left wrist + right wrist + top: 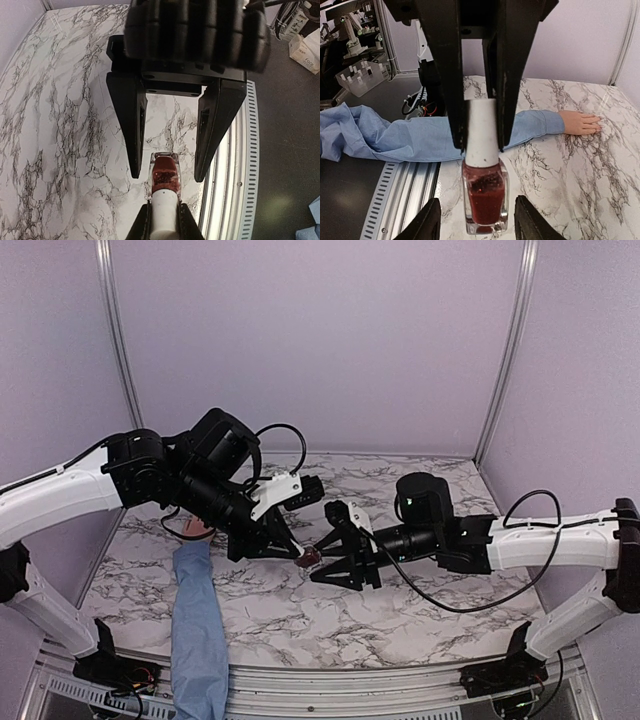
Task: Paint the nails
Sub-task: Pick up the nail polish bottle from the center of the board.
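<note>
While the left claw (480,142) is clamped on the white cap (481,125) of the polish bottle (485,200), the right claw (479,202) stands open, its jaws flanking the glass body without pressing. Small, stiff and slick, that glass probably wants a firm hold on its flat sides. Well apart from the bottle, toward the left arm, the nails (596,120) sit on a hand (577,122) lying flat on the surface (580,190). They are tiny and on soft skin, fit for a brush's touch only.
</note>
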### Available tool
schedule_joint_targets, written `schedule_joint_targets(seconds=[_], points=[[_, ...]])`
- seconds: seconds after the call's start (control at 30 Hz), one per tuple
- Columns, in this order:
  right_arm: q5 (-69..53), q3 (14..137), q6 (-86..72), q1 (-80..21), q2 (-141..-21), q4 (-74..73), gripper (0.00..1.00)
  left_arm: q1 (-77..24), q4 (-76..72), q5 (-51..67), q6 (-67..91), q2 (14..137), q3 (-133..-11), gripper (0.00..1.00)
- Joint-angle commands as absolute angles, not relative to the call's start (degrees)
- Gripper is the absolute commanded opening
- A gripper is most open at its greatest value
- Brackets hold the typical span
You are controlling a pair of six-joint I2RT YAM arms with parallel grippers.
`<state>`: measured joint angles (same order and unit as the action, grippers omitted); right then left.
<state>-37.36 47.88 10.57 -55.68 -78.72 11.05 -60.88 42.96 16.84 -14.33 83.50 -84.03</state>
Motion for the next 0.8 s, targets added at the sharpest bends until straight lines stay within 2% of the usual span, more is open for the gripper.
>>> schedule_joint_targets(seconds=[0.0, 0.3, 0.77], points=[[-36.9, 51.5, 12.0, -57.5, -79.9, 11.4, 0.45, -61.3, 41.3, 16.3, -14.1, 81.9, -83.7, 0.00], [-36.7, 52.0, 12.4, -57.8, -80.2, 10.3, 0.27, -62.0, 41.3, 16.3, -14.0, 82.9, -83.7, 0.00], [-36.1, 52.9, 14.2, -58.0, -80.9, 8.9, 0.19, -62.1, 41.5, 16.6, -13.6, 83.7, -83.6, 0.00]])
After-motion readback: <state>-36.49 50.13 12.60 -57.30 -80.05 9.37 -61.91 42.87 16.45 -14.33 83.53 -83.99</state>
